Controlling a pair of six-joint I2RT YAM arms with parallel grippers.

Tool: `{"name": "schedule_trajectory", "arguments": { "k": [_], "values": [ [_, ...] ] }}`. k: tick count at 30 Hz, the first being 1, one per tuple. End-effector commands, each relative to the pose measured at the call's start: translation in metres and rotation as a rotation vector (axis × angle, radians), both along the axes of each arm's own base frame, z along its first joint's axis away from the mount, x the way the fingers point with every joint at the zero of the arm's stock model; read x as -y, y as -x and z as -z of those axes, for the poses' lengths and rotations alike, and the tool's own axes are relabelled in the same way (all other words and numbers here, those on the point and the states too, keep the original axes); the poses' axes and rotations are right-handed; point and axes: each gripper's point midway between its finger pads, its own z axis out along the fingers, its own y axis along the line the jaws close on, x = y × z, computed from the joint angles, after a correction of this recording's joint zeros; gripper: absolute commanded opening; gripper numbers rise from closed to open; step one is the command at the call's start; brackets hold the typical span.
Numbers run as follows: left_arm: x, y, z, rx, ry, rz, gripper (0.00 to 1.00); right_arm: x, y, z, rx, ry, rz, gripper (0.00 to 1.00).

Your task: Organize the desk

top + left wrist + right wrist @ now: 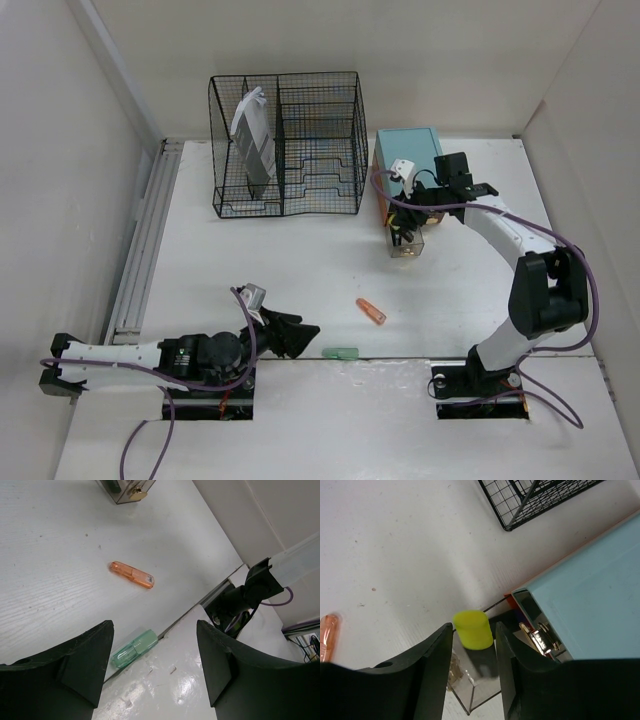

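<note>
The white desk [250, 270] holds a small orange translucent stick [371, 311], also in the left wrist view [132, 574]. A green translucent stick [340, 352] lies at the seam near the front edge [134, 649]. My left gripper [298, 333] is open and empty [155, 625], just left of the green stick. My right gripper [403, 222] is partly open, with a yellow piece [472, 630] between its fingers, over the open clear drawer [480, 690] of the teal-topped box [408, 158].
A black wire rack [287, 143] stands at the back with a white-grey packet [253, 140] upright in its left bay. The pulled-out clear drawer [405, 247] juts forward from the teal box. White walls border the left, back and right.
</note>
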Motion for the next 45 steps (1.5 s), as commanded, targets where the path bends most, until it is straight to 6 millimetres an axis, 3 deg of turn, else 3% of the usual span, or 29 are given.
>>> {"name": "schedule_trajectory", "arguments": {
  "k": [1,6,7,9,10,11,12,15,16,19,22,29,30,36,45],
  "values": [
    [0.001,0.001,-0.005,0.007,0.021,0.007,0.63,-0.002,0.000,-0.006,0.009,-0.013,-0.018,0.46],
    [0.001,0.001,-0.005,0.007,0.021,0.007,0.63,-0.003,0.001,-0.010,0.023,-0.018,-0.029,0.50],
    [0.001,0.001,-0.005,0.007,0.021,0.007,0.63,-0.003,0.001,-0.014,0.033,-0.020,-0.029,0.46],
    [0.001,0.001,-0.005,0.007,0.021,0.007,0.63,-0.004,0.004,-0.013,0.025,-0.021,-0.042,0.30],
    [0.001,0.001,-0.005,0.007,0.021,0.007,0.63,-0.004,0.009,-0.015,0.035,-0.016,-0.072,0.11],
    [0.001,0.001,-0.005,0.007,0.021,0.007,0.62,-0.005,0.012,-0.017,0.040,-0.015,-0.105,0.04],
    [0.001,0.001,-0.005,0.007,0.021,0.007,0.62,-0.006,0.030,-0.011,-0.019,-0.019,-0.152,0.00],
    [0.001,0.001,-0.005,0.007,0.021,0.007,0.62,-0.003,0.052,-0.004,0.009,0.055,-0.386,0.00],
    [0.001,0.001,-0.005,0.007,0.021,0.007,0.62,0.004,0.077,0.004,-0.080,0.076,-0.450,0.00],
    [0.001,0.001,-0.005,0.007,0.021,0.007,0.62,0.023,0.090,0.029,-0.080,0.216,-0.595,0.00],
    [0.001,0.001,-0.005,0.007,0.021,0.007,0.62,0.035,0.094,0.048,-0.092,0.299,-0.594,0.00],
    [0.002,0.001,-0.005,0.007,0.021,0.007,0.62,0.042,0.049,0.086,0.019,0.535,-0.291,0.00],
    [0.002,0.001,-0.005,0.007,0.021,0.007,0.62,0.038,0.033,0.084,0.084,0.541,-0.243,0.00],
    [0.004,0.000,-0.009,0.008,0.026,-0.002,0.62,0.037,-0.012,0.081,0.242,0.671,0.034,0.00],
    [0.005,0.000,-0.009,0.008,0.015,-0.002,0.62,0.044,-0.056,0.073,0.309,0.766,0.231,0.00]
  ]
}}
